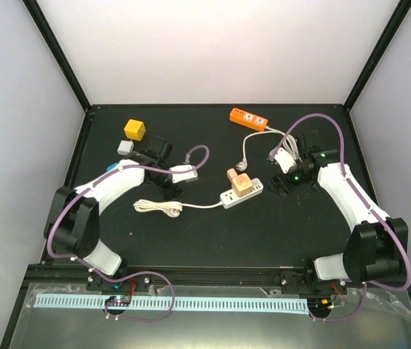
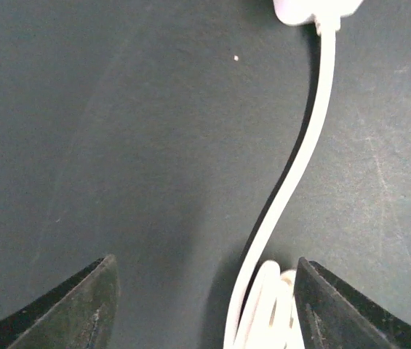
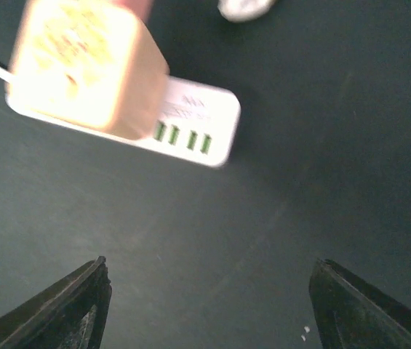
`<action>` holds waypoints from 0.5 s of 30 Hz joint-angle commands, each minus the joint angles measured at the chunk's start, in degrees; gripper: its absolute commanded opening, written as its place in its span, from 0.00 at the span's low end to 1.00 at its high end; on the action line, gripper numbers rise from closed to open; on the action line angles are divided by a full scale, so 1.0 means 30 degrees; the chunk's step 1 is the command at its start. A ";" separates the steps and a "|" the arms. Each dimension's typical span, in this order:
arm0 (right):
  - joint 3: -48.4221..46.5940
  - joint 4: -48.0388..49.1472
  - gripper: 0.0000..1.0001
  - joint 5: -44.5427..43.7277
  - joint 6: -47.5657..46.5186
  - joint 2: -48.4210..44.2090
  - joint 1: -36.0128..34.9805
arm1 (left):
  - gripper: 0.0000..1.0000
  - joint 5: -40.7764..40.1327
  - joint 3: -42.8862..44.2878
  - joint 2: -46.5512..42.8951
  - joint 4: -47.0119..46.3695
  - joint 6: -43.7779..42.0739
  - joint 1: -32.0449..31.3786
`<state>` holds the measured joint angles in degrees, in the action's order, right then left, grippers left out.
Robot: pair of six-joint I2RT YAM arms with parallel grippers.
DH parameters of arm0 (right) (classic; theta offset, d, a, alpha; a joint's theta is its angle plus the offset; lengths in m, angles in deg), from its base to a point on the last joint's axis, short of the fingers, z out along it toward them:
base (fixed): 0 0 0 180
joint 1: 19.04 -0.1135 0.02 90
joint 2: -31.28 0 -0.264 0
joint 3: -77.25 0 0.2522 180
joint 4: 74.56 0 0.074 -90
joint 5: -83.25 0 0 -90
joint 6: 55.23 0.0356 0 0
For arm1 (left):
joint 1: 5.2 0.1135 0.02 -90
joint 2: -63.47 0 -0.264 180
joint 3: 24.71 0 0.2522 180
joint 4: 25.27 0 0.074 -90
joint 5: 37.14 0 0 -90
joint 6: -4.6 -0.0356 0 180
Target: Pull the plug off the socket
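Note:
A white socket strip (image 1: 245,193) lies mid-table with a peach plug (image 1: 238,182) standing in it. Its white cable (image 1: 198,205) runs left to a coiled bundle (image 1: 157,207). My left gripper (image 1: 167,191) is open, low over the cable just above the bundle; in the left wrist view (image 2: 204,263) the cable (image 2: 292,174) passes between the jaws near the right finger, untouched. My right gripper (image 1: 276,186) is open and empty, right of the strip. In the right wrist view (image 3: 209,263) the plug (image 3: 89,65) and strip (image 3: 194,131) lie ahead, apart from the jaws.
An orange power strip (image 1: 249,118) lies at the back, its white cord ending in a loose plug (image 1: 243,166) behind the socket strip. A yellow cube (image 1: 134,129), a grey cube (image 1: 124,146) and a blue object (image 1: 158,149) sit at the back left.

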<state>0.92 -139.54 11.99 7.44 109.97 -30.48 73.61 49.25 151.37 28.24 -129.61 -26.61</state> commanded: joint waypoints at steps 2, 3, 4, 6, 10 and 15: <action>0.1520 0.1401 0.73 -0.1802 -0.0481 0.0549 0.1521 | 0.56 -0.5087 0.0776 0.1900 -0.1309 0.0107 -0.2478; 0.1640 0.1587 0.69 -0.1938 -0.0431 0.0835 0.1795 | 0.51 -0.5308 0.0829 0.2154 -0.1668 0.0225 -0.2653; 0.1802 0.1830 0.65 -0.2036 -0.0391 0.1135 0.1983 | 0.46 -0.5373 0.0891 0.2366 -0.1921 0.0360 -0.2789; 0.2015 0.2191 0.60 -0.2225 -0.0303 0.1786 0.2055 | 0.42 -0.5359 0.1049 0.2730 -0.2373 0.0539 -0.2915; 0.1927 0.2305 0.54 -0.1459 -0.0078 0.3224 0.2056 | 0.40 -0.5777 0.0864 0.3133 -0.3142 0.0101 -0.3258; 0.1510 0.2658 0.52 -0.1514 0.0107 0.4789 0.1852 | 0.38 -0.6981 0.0400 0.3685 -0.3927 -0.0388 -0.3718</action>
<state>6.78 -133.62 7.20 6.85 121.86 -24.60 56.52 49.80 160.70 19.67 -129.34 -36.47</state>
